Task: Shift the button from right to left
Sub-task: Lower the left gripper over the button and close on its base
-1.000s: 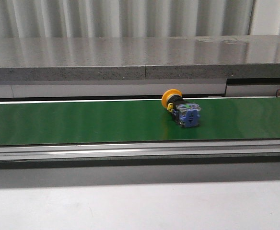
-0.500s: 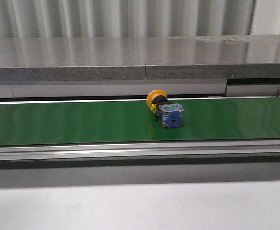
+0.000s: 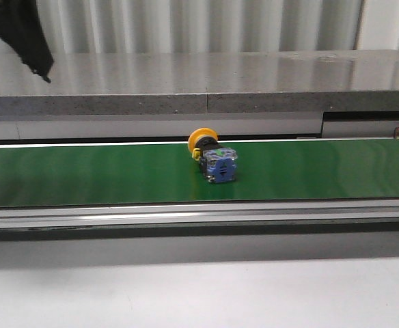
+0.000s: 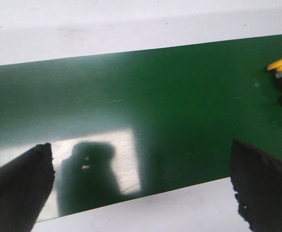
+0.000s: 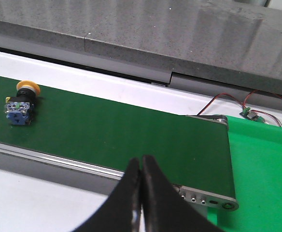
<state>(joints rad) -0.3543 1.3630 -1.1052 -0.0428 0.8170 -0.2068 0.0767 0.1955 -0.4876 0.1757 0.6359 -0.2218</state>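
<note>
Orange-capped button [image 3: 214, 156] lies sideways, blue base frontward.

The button [image 3: 213, 158] has a round orange-yellow cap, a black ring under it, and a blue boxy bottom with a pale mark on it. It lies on a dark green belt [image 3: 83, 174]. The belt has a shiny pale patch in the left wrist view. The belt's frame [image 3: 186, 217] is silver-grey. The shelf [image 3: 186, 82] behind it is grey with tiny speckles. The wall [image 3: 186, 24] at the back is pale with up-and-down stripes. The tabletop [image 3: 186, 294] in front is white-grey. The left gripper [image 4: 141, 188] is black. The right gripper [image 5: 142, 193] is black too. Red and black wires [image 5: 232, 99] lie near a bright green mat [image 5: 266, 164].
</note>
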